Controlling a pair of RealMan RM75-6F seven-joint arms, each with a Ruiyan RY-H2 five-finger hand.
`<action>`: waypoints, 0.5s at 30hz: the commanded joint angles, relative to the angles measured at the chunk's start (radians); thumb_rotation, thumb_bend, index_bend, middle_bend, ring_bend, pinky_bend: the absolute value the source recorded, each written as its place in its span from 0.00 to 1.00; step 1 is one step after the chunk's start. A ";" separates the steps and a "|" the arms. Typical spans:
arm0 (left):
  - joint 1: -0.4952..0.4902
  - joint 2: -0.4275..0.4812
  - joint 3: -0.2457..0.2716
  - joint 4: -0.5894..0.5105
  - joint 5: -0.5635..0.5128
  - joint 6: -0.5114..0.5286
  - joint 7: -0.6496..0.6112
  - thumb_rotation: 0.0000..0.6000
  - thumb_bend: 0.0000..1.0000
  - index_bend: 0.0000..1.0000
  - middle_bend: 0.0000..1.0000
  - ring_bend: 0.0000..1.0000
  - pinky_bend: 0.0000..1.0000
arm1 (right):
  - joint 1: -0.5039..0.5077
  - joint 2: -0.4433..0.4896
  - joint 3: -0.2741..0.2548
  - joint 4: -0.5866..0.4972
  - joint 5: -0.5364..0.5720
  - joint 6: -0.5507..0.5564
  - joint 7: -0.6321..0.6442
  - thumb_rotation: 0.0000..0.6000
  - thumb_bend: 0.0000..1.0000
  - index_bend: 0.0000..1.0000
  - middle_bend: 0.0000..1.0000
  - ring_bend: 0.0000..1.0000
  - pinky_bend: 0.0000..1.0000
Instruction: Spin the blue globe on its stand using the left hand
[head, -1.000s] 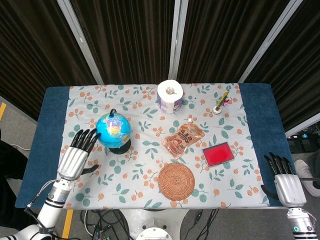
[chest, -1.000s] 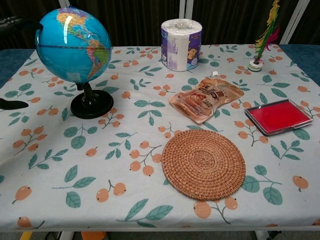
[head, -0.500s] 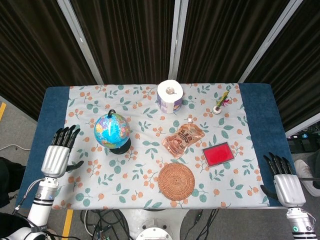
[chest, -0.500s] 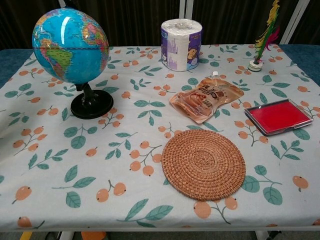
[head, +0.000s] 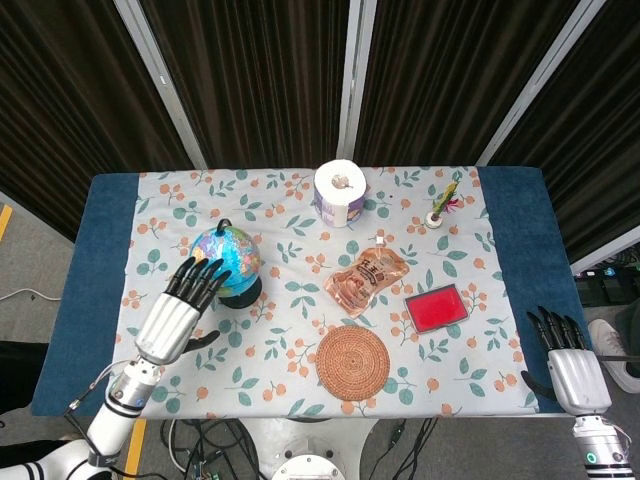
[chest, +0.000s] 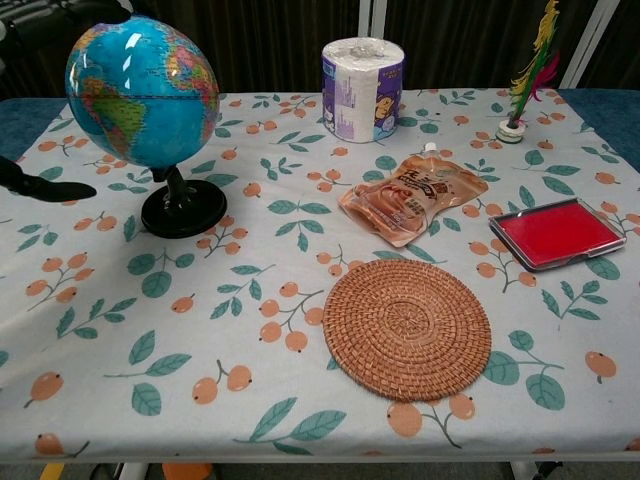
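From the head view, the table (head: 100, 250) has a flowery cloth with blue strips at both ends. There is bare cloth near the front edge on the left side. The blue globe (head: 227, 257) sits on the left part of the table on a round black stand (head: 241, 291). It is shiny with green and yellow land. The left hand (head: 180, 312) is at about 7 o'clock from the globe, with its fingers (head: 205, 279) straight and spread, holding nothing. The fingertips lie over the globe's near side (I cannot tell if they touch). The right hand (head: 572, 365) rests at the front right corner, well apart, fingers straight and empty.

From the chest view, the globe (chest: 142, 92) stands upright at the far left. A woven mat (chest: 407, 328) lies at about 4 o'clock from it. Only dark bits of the left hand (chest: 40, 187) show at the left edge, beside the globe.
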 joint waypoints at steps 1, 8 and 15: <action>-0.012 -0.009 0.003 -0.010 -0.008 -0.024 0.016 1.00 0.00 0.03 0.00 0.00 0.00 | 0.000 -0.002 -0.001 0.003 -0.001 0.000 0.003 1.00 0.14 0.00 0.00 0.00 0.00; -0.013 -0.017 0.003 0.001 -0.039 -0.037 0.012 1.00 0.00 0.03 0.00 0.00 0.00 | -0.001 -0.001 0.000 0.005 -0.001 0.003 0.005 1.00 0.14 0.00 0.00 0.00 0.00; 0.009 -0.004 0.005 0.017 -0.071 -0.019 -0.008 1.00 0.00 0.03 0.00 0.00 0.00 | 0.000 0.000 0.001 0.000 -0.003 0.004 0.001 1.00 0.14 0.00 0.00 0.00 0.00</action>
